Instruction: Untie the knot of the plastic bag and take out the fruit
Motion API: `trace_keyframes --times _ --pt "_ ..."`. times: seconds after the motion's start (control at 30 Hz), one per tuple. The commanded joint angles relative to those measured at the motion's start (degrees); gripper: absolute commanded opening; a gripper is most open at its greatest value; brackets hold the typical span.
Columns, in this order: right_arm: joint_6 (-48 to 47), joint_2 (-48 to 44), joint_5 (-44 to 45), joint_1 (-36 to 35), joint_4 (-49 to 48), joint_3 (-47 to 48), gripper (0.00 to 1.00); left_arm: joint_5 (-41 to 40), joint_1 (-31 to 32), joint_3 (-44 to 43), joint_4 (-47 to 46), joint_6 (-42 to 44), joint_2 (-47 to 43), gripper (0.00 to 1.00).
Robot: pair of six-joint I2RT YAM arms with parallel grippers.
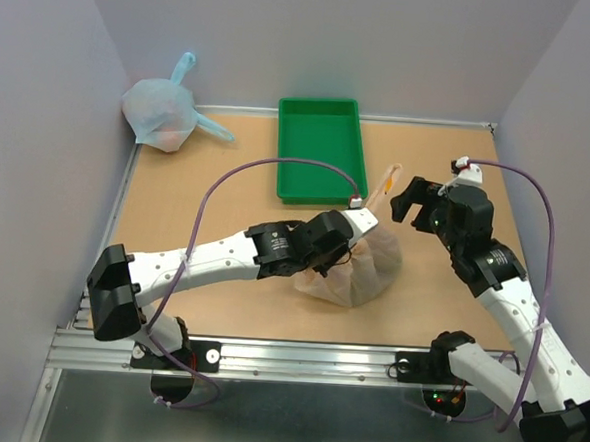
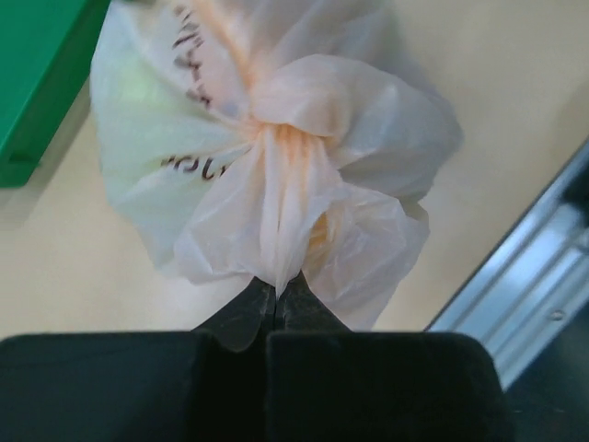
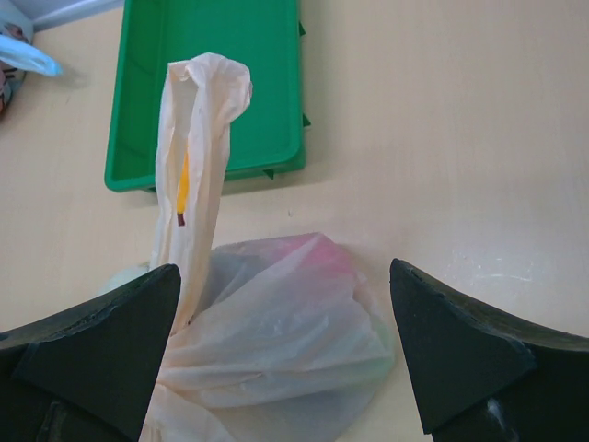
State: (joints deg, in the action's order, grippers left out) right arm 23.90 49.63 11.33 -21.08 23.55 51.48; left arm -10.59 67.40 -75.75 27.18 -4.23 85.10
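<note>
The peach-orange plastic bag (image 1: 362, 270) lies on the table in front of the green tray, still knotted. My left gripper (image 1: 339, 248) is shut on a fold of its plastic just below the knot (image 2: 276, 133); its jaws are pressed together on the film (image 2: 278, 282). One loose handle strip (image 3: 198, 138) stands up from the bag (image 3: 276, 341). My right gripper (image 3: 283, 273) is open and empty, hovering above the bag's right side (image 1: 408, 200). The fruit shows only as pink (image 3: 317, 250) and pale green (image 2: 138, 92) tints through the plastic.
The green tray (image 1: 320, 147) stands at the back centre, just behind the bag, and shows in both wrist views (image 2: 37, 74) (image 3: 212, 83). A pale blue knotted bag (image 1: 161, 113) sits in the far left corner. The metal rail (image 2: 525, 285) runs along the table's near edge.
</note>
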Motion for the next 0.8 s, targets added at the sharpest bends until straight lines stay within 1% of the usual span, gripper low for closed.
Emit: trace_keyframes --times 0.0,0.07,0.1,0.13,0.2,0.27,0.3,0.33,0.4,0.43,0.47,0.5,0.53,0.63,0.7,0.77 --pt "-1.6 2.7 -6.5 -0.4 -1.2 1.5 1.00 -14.9 -1.6 9.2 -10.0 0.9 -6.3 0.00" --pt "-2.8 4.1 -10.3 -0.4 -1.4 1.2 1.00 -15.9 -2.8 12.2 -13.3 -2.7 -7.1 0.01" --pt "-3.1 5.3 -14.3 -0.4 -1.5 0.7 1.00 -16.0 -3.6 14.6 -14.2 -4.0 -7.6 0.05" --pt "-3.5 5.7 -15.9 -0.4 -1.8 0.5 1.00 -16.0 -4.3 15.6 -14.8 -5.6 -8.8 0.06" --pt "-3.9 6.2 -19.8 -0.5 -2.1 -0.9 1.00 -15.2 -4.5 17.9 -16.2 -9.3 -10.1 0.14" --pt "-4.3 6.2 -22.0 -0.7 -3.1 -1.8 1.00 -13.9 -4.6 18.9 -17.2 -12.8 -12.1 0.31" --pt "-4.6 6.3 -23.8 -1.0 -3.5 -2.5 1.00 -12.1 -4.5 19.5 -17.3 -13.9 -13.2 0.49" --pt "-4.9 6.4 -24.6 -1.7 -3.7 -2.7 1.00 -11.0 -4.6 19.6 -17.3 -14.8 -13.8 0.53" --pt "-5.3 6.7 -25.4 -2.6 -4.0 -2.9 1.00 -8.9 -4.6 19.8 -17.2 -17.2 -15.2 0.70" --pt "-5.5 7.1 -25.1 -3.2 -4.6 -2.8 1.00 -8.2 -4.7 19.7 -16.8 -19.3 -16.6 0.75" --pt "-5.8 7.5 -24.9 -4.5 -4.9 -2.7 1.00 -7.4 -5.3 19.7 -16.6 -20.4 -17.4 0.77" --pt "-6.0 7.8 -24.1 -5.0 -5.3 -2.6 1.00 -5.8 -5.9 19.2 -16.4 -21.4 -18.0 0.81" --pt "-6.6 8.9 -23.5 -6.2 -5.8 -2.2 0.99 -4.0 -7.5 18.7 -15.6 -23.7 -19.1 0.82" --pt "-7.5 10.9 -22.1 -8.0 -6.6 -1.3 0.97 -1.1 -11.0 18.4 -15.0 -26.3 -20.5 0.82" --pt "-7.9 12.4 -21.0 -9.3 -7.7 -1.1 0.94 1.7 -14.4 19.3 -16.4 -27.1 -20.7 0.82" --pt "-8.5 12.6 -20.4 -10.0 -9.0 -2.0 0.90 3.0 -15.8 19.7 -17.8 -27.4 -19.7 0.82"
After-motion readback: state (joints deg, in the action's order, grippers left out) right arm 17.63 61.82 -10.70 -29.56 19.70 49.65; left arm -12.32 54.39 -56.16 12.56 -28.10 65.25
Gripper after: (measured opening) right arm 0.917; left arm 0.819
